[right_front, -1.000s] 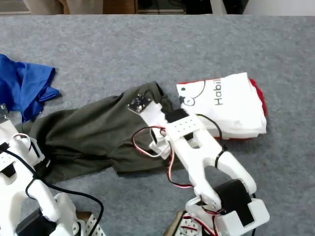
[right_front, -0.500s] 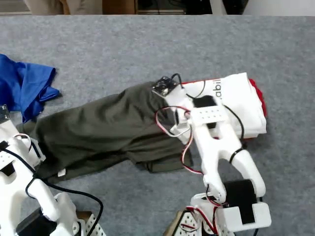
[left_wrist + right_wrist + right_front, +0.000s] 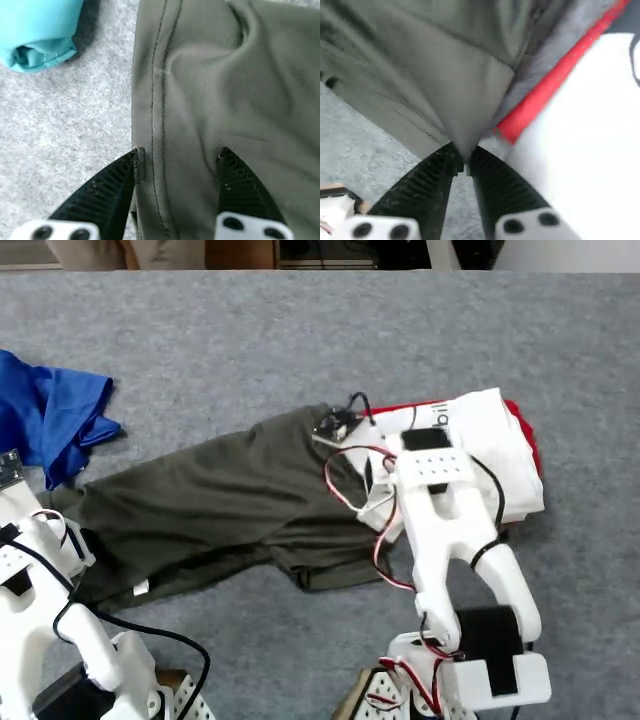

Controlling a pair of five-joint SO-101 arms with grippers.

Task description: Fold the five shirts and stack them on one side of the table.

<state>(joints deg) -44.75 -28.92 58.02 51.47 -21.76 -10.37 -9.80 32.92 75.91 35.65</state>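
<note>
Green cloth is the thing to watch. The green shirt (image 3: 220,500) lies long across the grey table (image 3: 300,330). In the high view it runs from 8 o'clock to 2 o'clock. The right claw (image 3: 464,161) is squeezed tight on a fold at the 2 o'clock end. A pile sits close by, at 3 o'clock from that claw: a folded white shirt (image 3: 480,440) on a red shirt (image 3: 526,440). The left claw (image 3: 177,160) is spread wide over the hem at the 8 o'clock end and grips nothing. I think the right arm is nearer the pile, and the left must pinch the hem first.
</note>
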